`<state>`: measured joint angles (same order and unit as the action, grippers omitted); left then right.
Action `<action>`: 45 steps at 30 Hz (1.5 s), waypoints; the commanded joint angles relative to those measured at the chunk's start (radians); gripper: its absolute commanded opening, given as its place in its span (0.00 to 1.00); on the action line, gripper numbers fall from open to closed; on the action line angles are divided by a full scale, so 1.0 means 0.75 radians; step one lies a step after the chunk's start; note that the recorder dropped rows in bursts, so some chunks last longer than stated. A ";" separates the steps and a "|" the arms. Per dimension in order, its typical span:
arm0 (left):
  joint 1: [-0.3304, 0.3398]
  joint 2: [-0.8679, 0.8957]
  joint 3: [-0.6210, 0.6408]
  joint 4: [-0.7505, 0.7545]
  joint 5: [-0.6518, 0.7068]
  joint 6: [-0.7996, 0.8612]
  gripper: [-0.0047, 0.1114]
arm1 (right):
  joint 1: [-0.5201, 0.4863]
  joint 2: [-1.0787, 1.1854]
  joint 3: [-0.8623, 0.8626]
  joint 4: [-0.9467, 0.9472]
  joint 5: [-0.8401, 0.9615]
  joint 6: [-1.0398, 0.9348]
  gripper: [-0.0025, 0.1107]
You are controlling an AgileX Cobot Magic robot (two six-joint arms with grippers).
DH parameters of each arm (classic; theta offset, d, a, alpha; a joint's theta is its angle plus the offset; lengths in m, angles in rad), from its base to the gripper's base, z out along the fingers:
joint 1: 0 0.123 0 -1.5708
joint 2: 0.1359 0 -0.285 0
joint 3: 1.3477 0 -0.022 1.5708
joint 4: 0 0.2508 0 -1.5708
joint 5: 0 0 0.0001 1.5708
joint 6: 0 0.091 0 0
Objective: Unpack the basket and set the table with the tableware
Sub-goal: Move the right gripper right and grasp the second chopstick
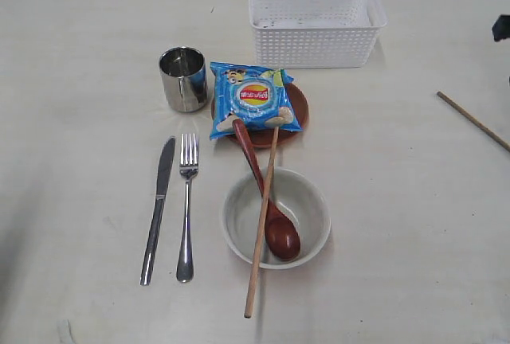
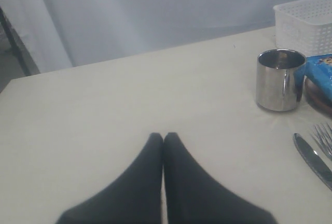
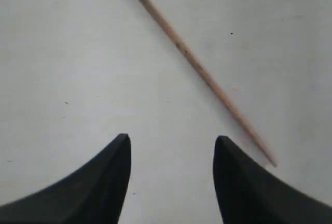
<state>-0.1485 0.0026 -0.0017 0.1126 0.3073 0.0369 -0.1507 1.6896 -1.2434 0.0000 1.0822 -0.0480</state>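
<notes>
**One chopstick outstanding**

On the table (image 1: 80, 57), the basket (image 1: 315, 41) appears emptied. Bowl (image 1: 312, 201), plate (image 1: 300, 105), cup (image 1: 183, 80), knife (image 1: 159, 209), fork (image 1: 187, 201), spoon (image 1: 267, 193) and one chopstick (image 1: 261, 232) are laid. The second chopstick (image 3: 197, 66) lies well apart, just beside the right gripper (image 3: 171, 146), which is spread and empty. The left gripper (image 2: 163, 138) is clenched on nothing.

The chips bag (image 1: 253, 99) covers most of the brown plate (image 1: 300, 107); I see only its right and near rim. The loose chopstick (image 1: 472, 119) on the right runs off my exterior picture, and the right wrist view cuts one end too. Of the right arm (image 1: 501, 27) I get only a dark scrap at the far right edge. The left wrist view clips the knife (image 2: 313, 159), fork (image 2: 325, 137) and basket (image 2: 306, 24).
</notes>
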 commanded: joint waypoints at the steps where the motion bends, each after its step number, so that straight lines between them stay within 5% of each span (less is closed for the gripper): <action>1: 0.007 -0.004 0.002 -0.016 -0.011 -0.005 0.04 | -0.028 0.206 -0.046 -0.013 -0.011 -0.359 0.44; 10: 0.007 -0.004 0.002 -0.016 -0.011 -0.005 0.04 | 0.068 0.406 -0.046 -0.300 -0.306 -0.442 0.44; 26: 0.007 -0.004 0.002 -0.016 -0.011 -0.005 0.04 | 0.071 0.555 -0.046 -0.291 -0.419 -0.454 0.43; 29: 0.007 -0.004 0.002 -0.016 -0.011 -0.005 0.04 | 0.071 0.580 -0.046 -0.289 -0.411 -0.454 0.31; 33: 0.007 -0.004 0.002 -0.016 -0.011 -0.005 0.04 | 0.071 0.611 -0.046 -0.278 -0.385 -0.454 0.02; 45: 0.007 -0.004 0.002 -0.016 -0.011 -0.005 0.04 | 0.071 0.545 -0.046 -0.022 -0.324 -0.439 0.02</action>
<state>-0.1485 0.0026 -0.0017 0.1126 0.3073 0.0369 -0.0978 2.0974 -1.2944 -0.1128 0.8128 -0.3854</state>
